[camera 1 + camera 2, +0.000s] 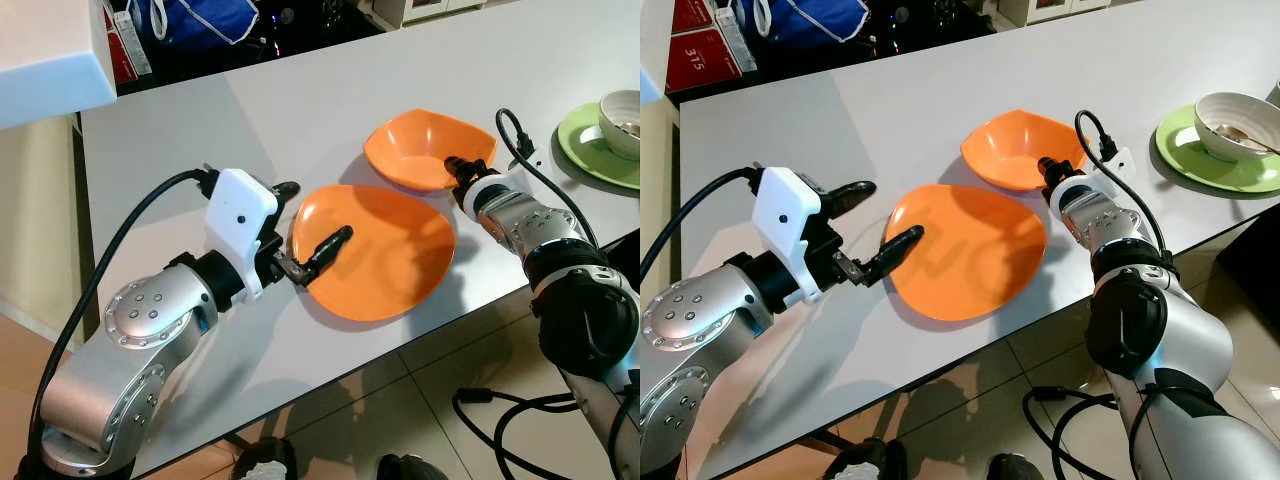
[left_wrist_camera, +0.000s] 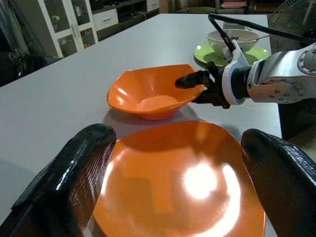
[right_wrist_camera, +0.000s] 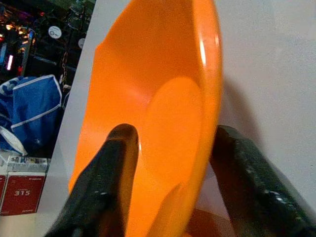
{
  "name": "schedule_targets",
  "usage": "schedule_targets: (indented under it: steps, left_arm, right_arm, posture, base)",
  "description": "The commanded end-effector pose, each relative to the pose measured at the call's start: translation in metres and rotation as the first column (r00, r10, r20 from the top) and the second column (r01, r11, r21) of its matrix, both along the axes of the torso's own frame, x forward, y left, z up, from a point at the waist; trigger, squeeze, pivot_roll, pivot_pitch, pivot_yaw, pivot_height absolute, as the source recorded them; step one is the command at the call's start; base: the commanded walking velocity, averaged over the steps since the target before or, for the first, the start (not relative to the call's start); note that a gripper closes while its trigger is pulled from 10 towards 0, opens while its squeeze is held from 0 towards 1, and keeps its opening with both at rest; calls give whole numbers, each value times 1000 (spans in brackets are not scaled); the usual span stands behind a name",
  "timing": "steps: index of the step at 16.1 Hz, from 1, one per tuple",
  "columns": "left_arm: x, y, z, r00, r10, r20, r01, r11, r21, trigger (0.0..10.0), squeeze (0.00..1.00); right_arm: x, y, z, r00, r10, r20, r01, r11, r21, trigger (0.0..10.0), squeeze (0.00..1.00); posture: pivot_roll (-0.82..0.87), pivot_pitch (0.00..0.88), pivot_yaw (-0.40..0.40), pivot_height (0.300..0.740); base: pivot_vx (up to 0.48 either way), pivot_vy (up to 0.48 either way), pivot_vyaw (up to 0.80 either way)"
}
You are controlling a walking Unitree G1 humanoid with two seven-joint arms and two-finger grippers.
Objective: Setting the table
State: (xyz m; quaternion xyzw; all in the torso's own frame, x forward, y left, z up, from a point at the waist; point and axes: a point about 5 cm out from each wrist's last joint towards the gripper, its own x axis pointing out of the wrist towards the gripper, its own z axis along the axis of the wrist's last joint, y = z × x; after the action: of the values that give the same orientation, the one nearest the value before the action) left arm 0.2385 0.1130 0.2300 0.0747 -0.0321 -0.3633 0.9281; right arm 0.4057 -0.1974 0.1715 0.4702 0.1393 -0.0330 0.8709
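Grey bench point(image 1: 300, 110) partly set: green saucer point(image 1: 1210, 160) with cup point(image 1: 1237, 120) at two o'clock. Left gripper point(image 1: 300, 240), jaws released, straddles the plate point(image 1: 385, 255) rim. Right gripper point(image 1: 455, 172), jaws astride the bowl point(image 1: 425, 145) wall. Placement appears unfinished.

On the table point(image 1: 300, 110) I see the plate point(image 1: 385, 255) near the front edge, with the bowl point(image 1: 415, 150) just behind it and slightly to the right. My left gripper point(image 1: 300, 235) sits at the plate's left rim, one finger over the plate, the other off it to the left. My right gripper point(image 1: 455, 168) straddles the bowl's right rim. A saucer point(image 1: 1210, 155) carrying a cup point(image 1: 1237, 122) stands at the far right, well apart from the bowl
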Motion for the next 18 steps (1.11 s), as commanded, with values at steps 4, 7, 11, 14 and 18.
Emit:
schedule_targets:
  steps: [4,7,11,14,18]
  left_arm:
    - [5,-2,-2,1000,-22,-7,22,1000,6,10000,0]
    - [12,4,-6,999,40,-7,-40,999,0,10000,0]
    - [25,11,-6,982,181,57,-182,983,13,10000,0]
    - [30,7,-11,976,206,69,-207,978,3,10000,0]
    - [37,4,-12,971,222,84,-221,975,-22,10000,0]
  right_arm:
    - [4,-4,16,997,0,76,0,1000,1,10000,0]
    - [6,-5,27,989,19,148,-25,999,37,10000,0]
    - [2,-12,17,992,24,121,-22,1000,-14,10000,0]
    - [-5,-18,0,996,11,87,-12,1000,10,10000,0]
    - [-12,-18,-21,999,6,39,-6,1000,17,10000,0]
  posture:
    - [190,66,35,740]
    - [167,19,28,740]
    - [117,0,22,740]
    - [95,0,28,740]
    - [93,0,27,740]
  base:
    - [0,0,0]
    - [0,0,0]
    - [0,0,0]
    - [0,0,0]
    - [0,0,0]
